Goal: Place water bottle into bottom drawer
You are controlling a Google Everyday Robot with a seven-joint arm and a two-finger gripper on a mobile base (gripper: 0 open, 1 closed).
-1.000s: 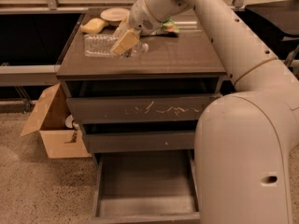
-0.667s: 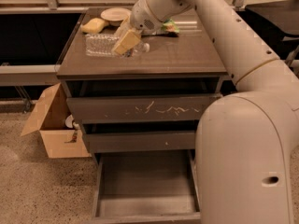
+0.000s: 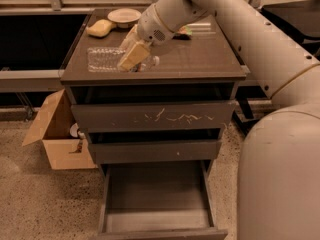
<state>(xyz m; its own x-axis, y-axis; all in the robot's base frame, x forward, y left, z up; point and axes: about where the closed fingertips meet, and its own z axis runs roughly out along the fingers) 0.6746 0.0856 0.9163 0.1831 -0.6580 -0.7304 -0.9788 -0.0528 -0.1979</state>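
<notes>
The water bottle (image 3: 106, 59) is clear and ribbed and lies on its side near the front left of the cabinet top, with its white cap (image 3: 155, 60) pointing right. My gripper (image 3: 133, 55) reaches down from the upper right and sits over the bottle's neck end, right at it. The bottom drawer (image 3: 157, 218) is pulled out at the foot of the cabinet, and its flat grey floor shows bare.
A pale bowl (image 3: 124, 16) and a yellow sponge-like item (image 3: 101, 27) sit at the back left of the top. The scratched top drawer (image 3: 155, 116) and middle drawer (image 3: 155, 150) are closed. An open cardboard box (image 3: 57, 136) stands left of the cabinet. My arm and base (image 3: 280, 149) fill the right side.
My gripper has moved slightly toward the front with the bottle in its grip. The bottle has moved toward the front edge with it.
</notes>
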